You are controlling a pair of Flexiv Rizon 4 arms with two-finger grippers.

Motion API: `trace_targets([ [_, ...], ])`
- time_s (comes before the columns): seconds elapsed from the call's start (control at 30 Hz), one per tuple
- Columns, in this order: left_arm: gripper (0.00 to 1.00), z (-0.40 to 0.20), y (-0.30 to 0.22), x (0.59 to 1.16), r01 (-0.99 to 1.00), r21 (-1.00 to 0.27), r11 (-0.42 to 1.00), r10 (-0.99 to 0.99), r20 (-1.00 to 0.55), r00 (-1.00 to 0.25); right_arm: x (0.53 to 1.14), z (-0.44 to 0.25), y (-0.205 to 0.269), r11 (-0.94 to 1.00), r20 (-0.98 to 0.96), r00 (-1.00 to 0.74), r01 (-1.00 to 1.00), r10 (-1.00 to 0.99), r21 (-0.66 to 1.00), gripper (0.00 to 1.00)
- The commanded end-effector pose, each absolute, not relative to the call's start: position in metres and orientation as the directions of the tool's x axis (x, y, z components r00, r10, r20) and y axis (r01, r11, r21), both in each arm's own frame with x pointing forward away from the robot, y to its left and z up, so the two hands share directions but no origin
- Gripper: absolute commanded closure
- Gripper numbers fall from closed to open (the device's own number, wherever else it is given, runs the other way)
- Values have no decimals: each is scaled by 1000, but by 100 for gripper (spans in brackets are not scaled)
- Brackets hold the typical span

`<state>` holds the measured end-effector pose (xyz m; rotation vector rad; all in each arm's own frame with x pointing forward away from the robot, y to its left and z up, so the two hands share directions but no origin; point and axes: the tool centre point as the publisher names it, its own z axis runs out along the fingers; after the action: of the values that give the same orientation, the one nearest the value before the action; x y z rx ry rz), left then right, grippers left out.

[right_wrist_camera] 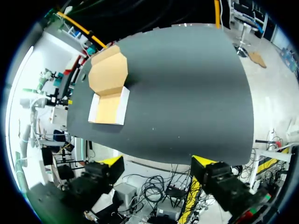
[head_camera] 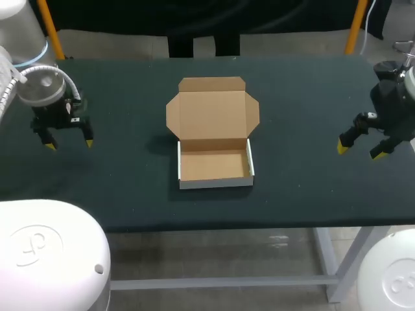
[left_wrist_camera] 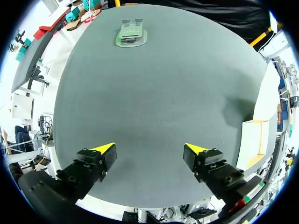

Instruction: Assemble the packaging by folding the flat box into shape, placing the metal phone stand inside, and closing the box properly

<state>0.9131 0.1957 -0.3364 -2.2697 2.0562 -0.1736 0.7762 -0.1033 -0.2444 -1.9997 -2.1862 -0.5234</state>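
Phone stand [left_wrist_camera: 131, 35]: straight ahead of my left gripper [left_wrist_camera: 150, 149] (the nearer one), by the table [left_wrist_camera: 154, 93] edge. Its fingers apart, empty; my right gripper [right_wrist_camera: 157, 162] likewise.

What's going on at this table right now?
Nothing is being held. The cardboard box sits folded into shape on the table, lid open, empty. The left gripper and right gripper hang open at either side of it. The metal phone stand lies well ahead of the left gripper, not yet in the box.
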Motion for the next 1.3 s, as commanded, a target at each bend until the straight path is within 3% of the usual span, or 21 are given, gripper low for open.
trace_targets([
  [0.03, 0, -346, 198, 925, -987, -122, -101, -995, 32, 98, 775, -242, -104, 61, 326, -112, 985, 939, 161, 0],
  [1.3, 0, -384, 226, 998, -988, -99, -116, -993, 21, 114, 775, -242, -104, 61, 326, -112, 985, 939, 161, 0],
])
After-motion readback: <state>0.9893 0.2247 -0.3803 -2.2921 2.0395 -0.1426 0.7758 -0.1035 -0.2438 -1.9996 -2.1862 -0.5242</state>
